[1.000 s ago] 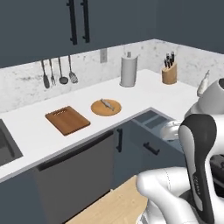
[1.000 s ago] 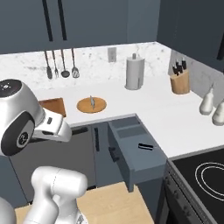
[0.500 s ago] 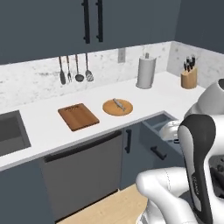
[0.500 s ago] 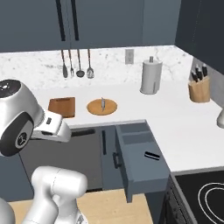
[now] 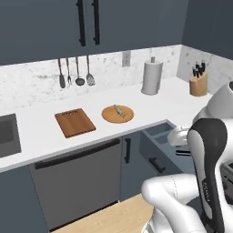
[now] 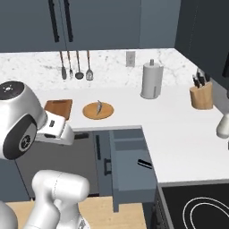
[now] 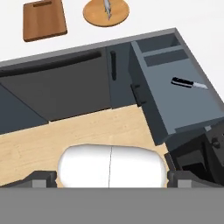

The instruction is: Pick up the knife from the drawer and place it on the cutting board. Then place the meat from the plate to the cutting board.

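The drawer (image 7: 175, 92) stands pulled open, and the knife (image 7: 189, 83) lies flat inside near its right wall, black handle toward the front panel. Reaching in, the fingers could clip that wall or skid off the thin blade. The jaws stand open.

Kitchen | white counter (image 5: 41, 123), hanging utensils (image 5: 75, 73), knife block (image 6: 201, 93), probably a dishwasher (image 5: 77, 182)

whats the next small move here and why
Probably bring the hand down toward the knife: it lies untouched in the open drawer, while the cutting board is bare and the meat sits on the plate.
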You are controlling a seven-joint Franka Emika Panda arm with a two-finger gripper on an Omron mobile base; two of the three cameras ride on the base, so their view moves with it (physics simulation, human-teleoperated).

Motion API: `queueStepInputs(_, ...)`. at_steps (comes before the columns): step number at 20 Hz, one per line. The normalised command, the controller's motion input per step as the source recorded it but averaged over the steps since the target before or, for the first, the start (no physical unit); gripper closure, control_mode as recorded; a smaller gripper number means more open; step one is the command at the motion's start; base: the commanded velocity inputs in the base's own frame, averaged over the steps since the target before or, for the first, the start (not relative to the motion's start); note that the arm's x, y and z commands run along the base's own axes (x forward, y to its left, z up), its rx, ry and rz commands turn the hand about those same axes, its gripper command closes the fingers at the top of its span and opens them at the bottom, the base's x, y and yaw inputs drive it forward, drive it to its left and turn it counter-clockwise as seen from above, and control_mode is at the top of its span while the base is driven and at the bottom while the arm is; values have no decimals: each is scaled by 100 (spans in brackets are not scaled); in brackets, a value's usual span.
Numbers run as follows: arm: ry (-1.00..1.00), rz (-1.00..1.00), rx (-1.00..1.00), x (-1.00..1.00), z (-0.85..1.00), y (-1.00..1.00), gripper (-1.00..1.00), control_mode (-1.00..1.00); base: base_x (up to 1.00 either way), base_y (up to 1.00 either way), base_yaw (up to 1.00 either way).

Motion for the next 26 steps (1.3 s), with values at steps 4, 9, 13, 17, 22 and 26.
queueStepInputs(4,0,0,0,0,0,0,-100,100,4,2,7)
queueStepInputs(9,0,0,0,3,-4,0,-100,-100,0,0,2)
queueStepInputs(13,2,1,0,32,-28,-6,-100,-100,0,0,0)
queueStepInputs(17,9,3,0,91,-64,-28,-100,-100,0,0,0)
queueStepInputs(22,0,1,0,100,-73,-22,-100,-100,0,0,0)
queueStepInputs(26,12,1,0,96,-89,-25,-100,-100,0,0,0)
